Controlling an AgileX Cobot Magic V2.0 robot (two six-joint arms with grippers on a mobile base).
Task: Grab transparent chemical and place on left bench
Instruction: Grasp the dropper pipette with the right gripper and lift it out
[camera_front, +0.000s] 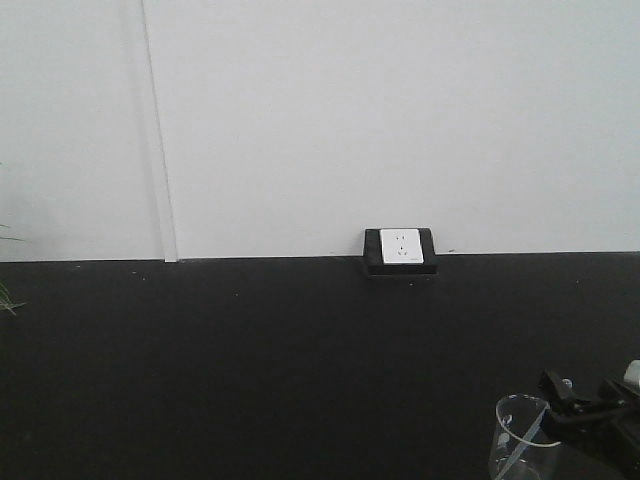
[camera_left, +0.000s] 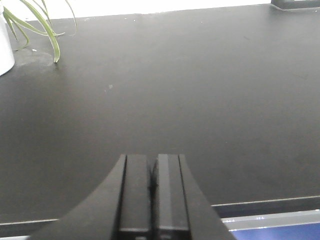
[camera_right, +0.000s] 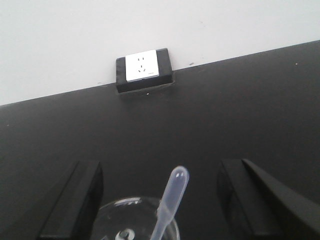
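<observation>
**Pipette stands in beaker between my spread right pincer**

My right wrist view shows the clear pipette (camera_right: 177, 181) leaning in the beaker (camera_right: 120, 220) at 6 o'clock, apart from the wide-spread fingers of my right pincer (camera_right: 160, 172). The front view cuts the beaker off at 5 o'clock, and the pipette there is hard to make out. Only the left wrist view shows my left pincer (camera_left: 152, 192), pressed together, and a plant (camera_left: 37, 20) at 10 o'clock. A socket (camera_front: 401, 246) sits at the back of the tabletop (camera_front: 250, 370).

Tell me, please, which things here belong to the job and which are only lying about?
For the job: clear pipette, standing in the glass beaker; right gripper, its fingers open either side of it. The left bench is not in view.
Only lying about: wall socket; potted plant; left gripper, shut and empty.
</observation>
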